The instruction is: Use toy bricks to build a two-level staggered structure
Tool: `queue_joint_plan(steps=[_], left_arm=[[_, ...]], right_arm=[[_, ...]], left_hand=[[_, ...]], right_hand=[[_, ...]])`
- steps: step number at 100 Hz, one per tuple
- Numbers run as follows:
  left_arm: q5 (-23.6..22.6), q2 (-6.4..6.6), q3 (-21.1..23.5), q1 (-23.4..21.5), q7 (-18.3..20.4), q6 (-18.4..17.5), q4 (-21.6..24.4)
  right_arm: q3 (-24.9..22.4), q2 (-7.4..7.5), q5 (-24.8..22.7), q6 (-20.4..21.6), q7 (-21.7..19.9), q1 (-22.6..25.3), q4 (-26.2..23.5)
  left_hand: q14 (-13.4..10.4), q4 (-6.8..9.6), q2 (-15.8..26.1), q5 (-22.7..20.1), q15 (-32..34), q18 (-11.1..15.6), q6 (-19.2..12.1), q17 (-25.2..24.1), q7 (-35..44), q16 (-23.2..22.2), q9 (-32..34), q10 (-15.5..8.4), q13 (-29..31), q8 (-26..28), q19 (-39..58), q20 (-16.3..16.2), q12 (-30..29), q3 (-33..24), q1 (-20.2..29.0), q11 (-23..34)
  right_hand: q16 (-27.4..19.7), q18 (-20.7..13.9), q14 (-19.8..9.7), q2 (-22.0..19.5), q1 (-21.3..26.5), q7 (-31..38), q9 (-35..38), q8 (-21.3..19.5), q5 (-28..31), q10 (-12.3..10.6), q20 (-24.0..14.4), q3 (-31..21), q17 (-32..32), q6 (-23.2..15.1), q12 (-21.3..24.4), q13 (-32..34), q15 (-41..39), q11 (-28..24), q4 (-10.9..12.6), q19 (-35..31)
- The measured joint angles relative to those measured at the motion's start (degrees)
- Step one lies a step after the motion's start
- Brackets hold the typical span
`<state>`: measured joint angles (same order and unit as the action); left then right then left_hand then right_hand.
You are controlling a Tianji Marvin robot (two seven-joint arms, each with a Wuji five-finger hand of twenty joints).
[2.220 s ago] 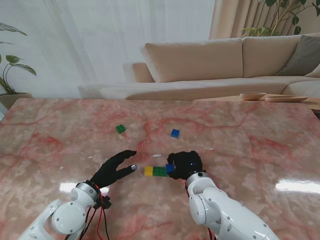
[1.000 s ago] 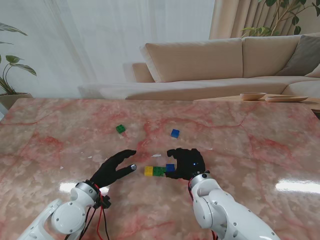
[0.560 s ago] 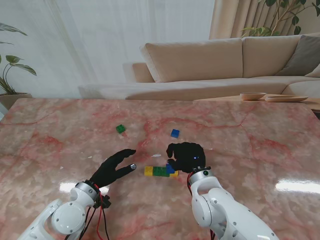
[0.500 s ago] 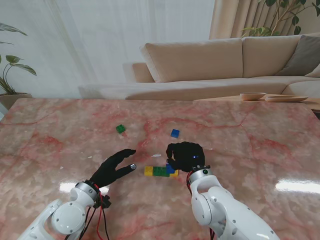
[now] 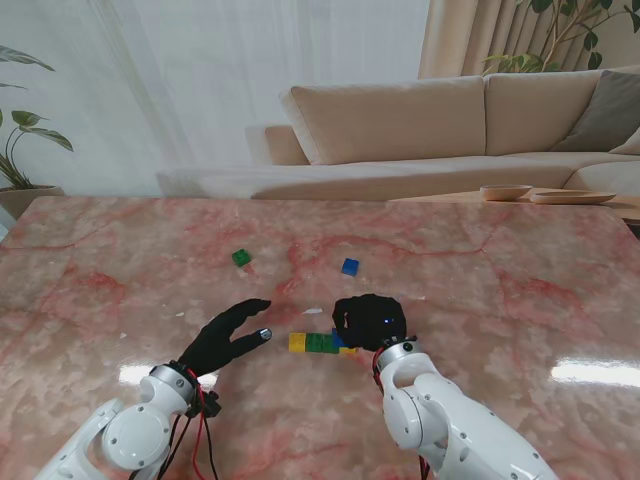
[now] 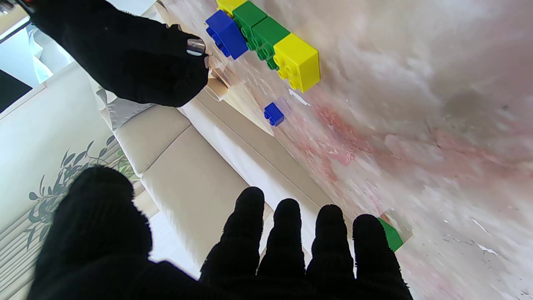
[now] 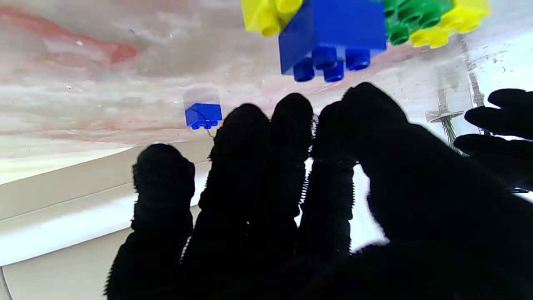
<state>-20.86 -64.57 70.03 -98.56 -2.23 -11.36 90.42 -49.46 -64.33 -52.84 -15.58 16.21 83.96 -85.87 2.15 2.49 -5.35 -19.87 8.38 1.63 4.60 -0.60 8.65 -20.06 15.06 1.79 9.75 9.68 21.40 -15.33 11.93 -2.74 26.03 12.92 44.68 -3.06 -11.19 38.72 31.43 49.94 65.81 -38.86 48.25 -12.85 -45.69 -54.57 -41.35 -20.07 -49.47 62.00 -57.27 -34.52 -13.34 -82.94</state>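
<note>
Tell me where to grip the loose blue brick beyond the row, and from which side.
Pinch the loose blue brick across two opposite flat side walls, coming down from above. It sits studs-up and alone on the table, so its sides look free, and a top-down approach should keep the fingers off the row.

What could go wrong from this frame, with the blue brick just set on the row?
1. The right hand hovers right over the blue brick; its fingertips are close, so pulling back could drag or tip it.
2. The blue brick looks tilted on the row, so it may not be fully seated and could pop off.
3. The row lies loose on the marble table; with the left hand open beside it and not touching, any push may slide it.
</note>
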Motion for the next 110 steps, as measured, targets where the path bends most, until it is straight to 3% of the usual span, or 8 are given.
queue_joint_plan(steps=[56,110], left_arm=[[0.0,0.03,0.1,-0.1,0.3,0.2,0.2],[-0.1,0.02,0.1,-0.1,0.0,0.2,0.2]], right_arm=[[1.8,0.02,1.0,1.5,-1.2,-2.1,2.6],[1.2,0.00,0.2,1.9,1.1,-0.4,2.9]], left_hand=[[0.0,0.00,0.0,0.0,0.0,0.0,0.0,0.0,0.0,0.0,0.0,0.0,0.0,0.0,-0.1,0.0,0.0,0.0,0.0,0.0],[0.0,0.00,0.0,0.0,0.0,0.0,0.0,0.0,0.0,0.0,0.0,0.0,0.0,0.0,-0.7,0.0,0.0,0.0,0.0,0.0]], right_hand=[[0.0,0.0,0.0,-0.1,-0.2,0.0,0.0,0.7,-0.3,0.0,0.0,-2.5,0.2,0.0,-0.7,0.0,0.0,0.3,-0.3,-0.8],[0.0,0.0,0.0,-0.3,-0.7,0.9,0.6,0.4,0.3,0.0,0.0,-2.1,0.1,-0.2,-0.9,0.0,0.0,0.4,-0.4,-1.3]])
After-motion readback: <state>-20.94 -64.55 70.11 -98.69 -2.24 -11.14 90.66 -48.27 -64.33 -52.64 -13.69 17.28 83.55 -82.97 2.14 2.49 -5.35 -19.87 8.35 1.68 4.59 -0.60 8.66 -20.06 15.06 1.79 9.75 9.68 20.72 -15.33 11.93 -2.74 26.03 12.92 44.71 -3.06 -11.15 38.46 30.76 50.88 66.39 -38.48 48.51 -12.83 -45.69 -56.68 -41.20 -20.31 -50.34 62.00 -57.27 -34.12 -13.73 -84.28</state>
